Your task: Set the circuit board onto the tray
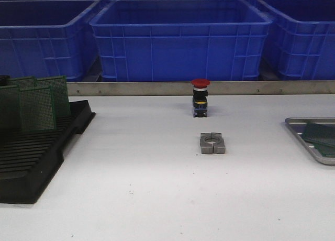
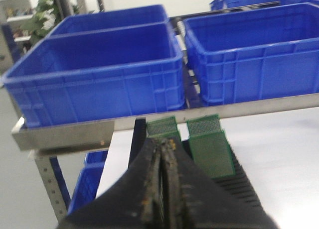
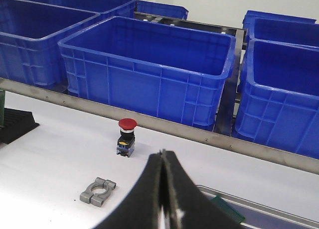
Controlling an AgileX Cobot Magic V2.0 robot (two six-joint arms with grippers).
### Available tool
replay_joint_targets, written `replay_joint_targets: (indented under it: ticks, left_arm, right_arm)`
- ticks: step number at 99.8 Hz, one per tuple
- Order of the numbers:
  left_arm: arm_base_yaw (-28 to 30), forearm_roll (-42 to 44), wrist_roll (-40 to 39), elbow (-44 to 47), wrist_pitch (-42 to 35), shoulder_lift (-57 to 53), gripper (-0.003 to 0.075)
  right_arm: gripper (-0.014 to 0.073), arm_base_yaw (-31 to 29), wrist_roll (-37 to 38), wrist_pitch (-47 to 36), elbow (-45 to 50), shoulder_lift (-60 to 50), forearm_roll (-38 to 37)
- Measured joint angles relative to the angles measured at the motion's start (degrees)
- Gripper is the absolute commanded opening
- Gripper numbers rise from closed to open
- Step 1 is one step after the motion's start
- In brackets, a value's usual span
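Several green circuit boards (image 1: pixel 36 107) stand upright in a black slotted rack (image 1: pixel 31 162) at the table's left. They also show in the left wrist view (image 2: pixel 212 152), just beyond my left gripper (image 2: pixel 162 142), which is shut with nothing visible between its jaws. The silver-grey tray (image 1: pixel 309 119) lies at the right edge with green boards (image 1: pixel 320 135) flat in it. In the right wrist view the tray's rim (image 3: pixel 259 205) and a board corner (image 3: pixel 229 209) lie beyond my right gripper (image 3: pixel 162 153), which is shut and empty. Neither gripper shows in the front view.
A red-capped push button (image 1: pixel 200 98) stands at the table's middle back, with a grey metal clamp block (image 1: pixel 212 143) in front of it. Big blue bins (image 1: pixel 180 39) sit behind a metal rail (image 1: pixel 157 88) along the far edge.
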Motion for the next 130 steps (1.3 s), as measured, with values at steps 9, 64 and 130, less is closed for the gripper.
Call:
replay_joint_targets:
  ticks: [9, 64, 130]
  left_arm:
    - [-0.9, 7.0, -9.1, 6.1, -3.9, -2.9, -0.002]
    - [-1.9, 13.0, -17.2, 11.0, -4.1, -3.7, -0.002]
    - [-1.9, 13.0, -17.2, 11.0, -4.1, -3.7, -0.002]
  right_arm:
    - [-0.006, 0.0, 0.0, 0.0, 0.0, 0.0, 0.0]
    - [-0.006, 0.0, -0.2, 0.3, 0.0, 0.0, 0.1]
    - [-0.006, 0.0, -0.1, 0.4, 0.0, 0.0, 0.1]
